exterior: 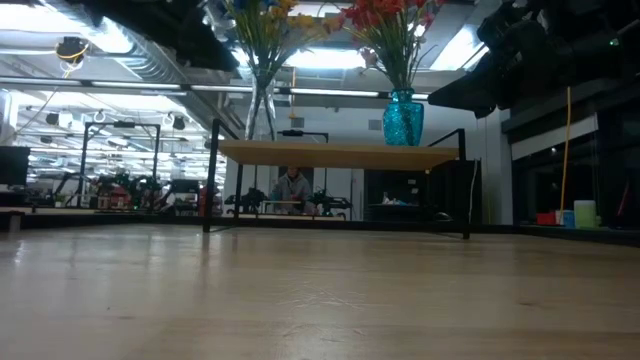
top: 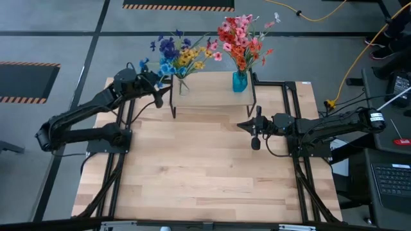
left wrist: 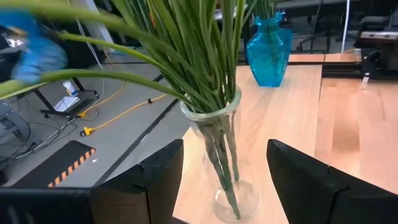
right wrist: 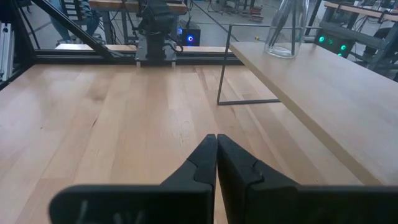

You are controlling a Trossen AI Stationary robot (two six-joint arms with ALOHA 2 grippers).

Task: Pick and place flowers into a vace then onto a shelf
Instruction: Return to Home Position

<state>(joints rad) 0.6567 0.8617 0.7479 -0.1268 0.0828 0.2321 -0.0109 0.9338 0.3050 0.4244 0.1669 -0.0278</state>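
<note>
The shelf (top: 212, 96) stands at the table's far middle on thin black legs. Two vases stand on its plank. A clear glass vase (left wrist: 217, 155) at its left end holds blue and yellow flowers (top: 174, 56) on green stems. A blue vase (top: 239, 81) at its right end holds red and pink flowers (top: 241, 38). My left gripper (left wrist: 225, 144) is open just left of the clear vase, its fingers pointing toward it, touching nothing. My right gripper (right wrist: 216, 138) is shut and empty above the tabletop, near side of the shelf's right end.
Black frame rails (top: 122, 160) run along both sides of the table. The shelf's thin legs (right wrist: 221, 68) stand on the tabletop. Bare wood (top: 205, 173) stretches from the shelf to the near edge. A person (exterior: 292, 185) shows far behind the table.
</note>
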